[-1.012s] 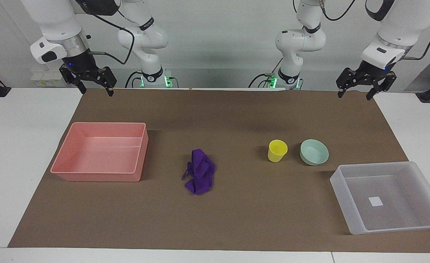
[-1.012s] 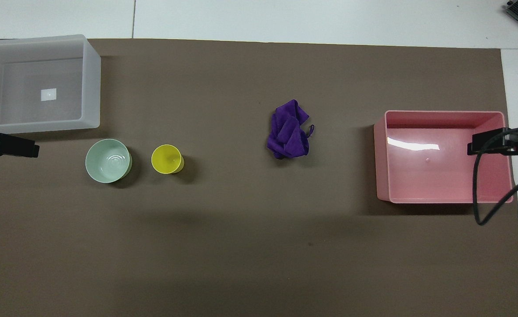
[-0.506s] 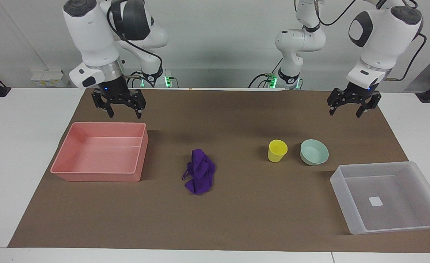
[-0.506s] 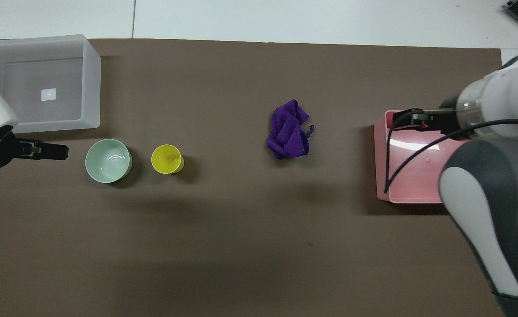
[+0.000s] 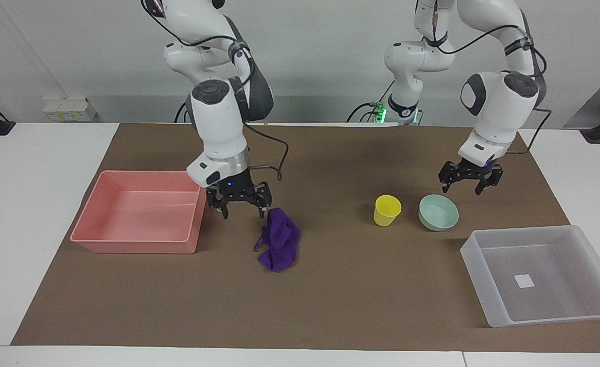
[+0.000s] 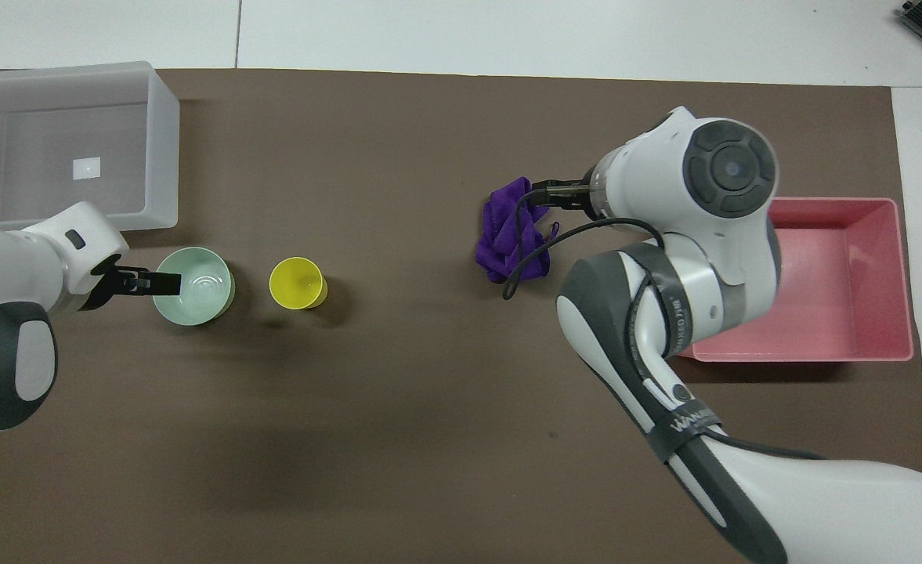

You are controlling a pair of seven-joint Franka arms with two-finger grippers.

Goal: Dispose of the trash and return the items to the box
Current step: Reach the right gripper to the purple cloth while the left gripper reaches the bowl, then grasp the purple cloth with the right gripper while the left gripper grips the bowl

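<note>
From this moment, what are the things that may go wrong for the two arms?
1. The right gripper is open beside the purple cloth, over the gap next to the pink bin, not centred on the wad. It may pinch only an edge or the string loop and drop it.
2. The left gripper is open over the rim of the green bowl. The yellow cup stands close beside the bowl, so a pushed bowl might knock it over.
</note>
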